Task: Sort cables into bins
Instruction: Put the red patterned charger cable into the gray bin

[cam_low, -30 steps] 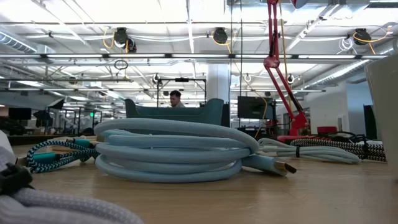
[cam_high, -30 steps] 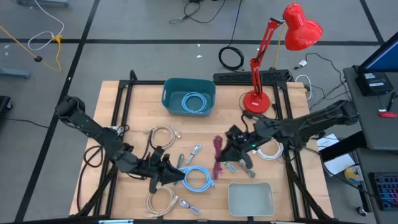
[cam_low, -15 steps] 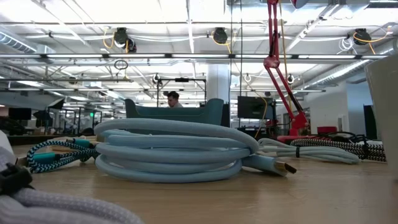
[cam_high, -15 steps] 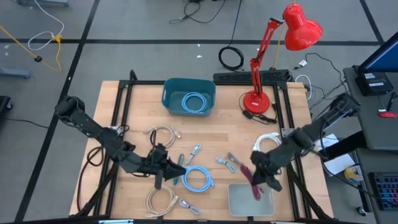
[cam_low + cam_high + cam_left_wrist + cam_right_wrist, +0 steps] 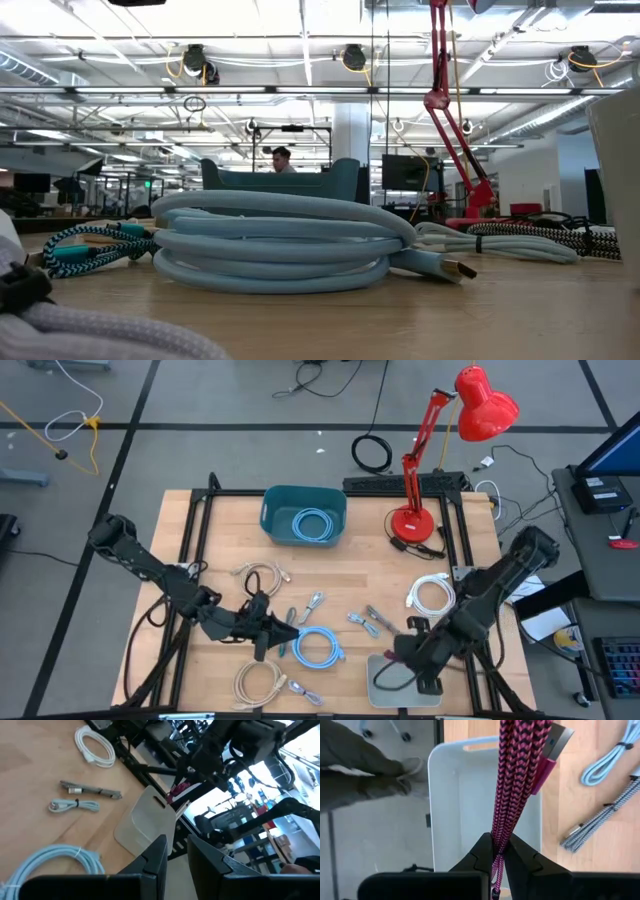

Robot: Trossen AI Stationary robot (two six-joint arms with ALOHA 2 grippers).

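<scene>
My right gripper [image 5: 405,660] hangs over the pale grey tray [image 5: 385,686] near the table's front edge, shut on a maroon braided cable [image 5: 517,770]. My left gripper [image 5: 276,637] hovers beside a light blue coil [image 5: 318,647]; its fingers stand slightly open with nothing between them [image 5: 176,852]. The dark teal tub [image 5: 270,510] at the back holds another light blue coil [image 5: 313,526]. Beige coils [image 5: 258,577] [image 5: 258,682], a white coil [image 5: 430,597] and short grey pieces [image 5: 365,620] lie flat on the wood. My right gripper pinches the bundled strands of the maroon cable [image 5: 498,832] between its two fingers. The fingers slant steeply down from above. The strands and the plug [image 5: 555,742] stick out sideways and up from the fingers, above the tray [image 5: 465,810].
A red desk lamp [image 5: 415,520] and a black power strip [image 5: 400,483] stand at the back right. Black frame rails [image 5: 195,550] run along the table's sides. A person's leg and shoe [image 5: 370,767] show on the floor just past the tray.
My right gripper has carried the maroon cable from the table's middle toward the near and right edges, to above the grey tray, and has tipped from nearly level to pointing steeply down. The cable is now over the tray.
</scene>
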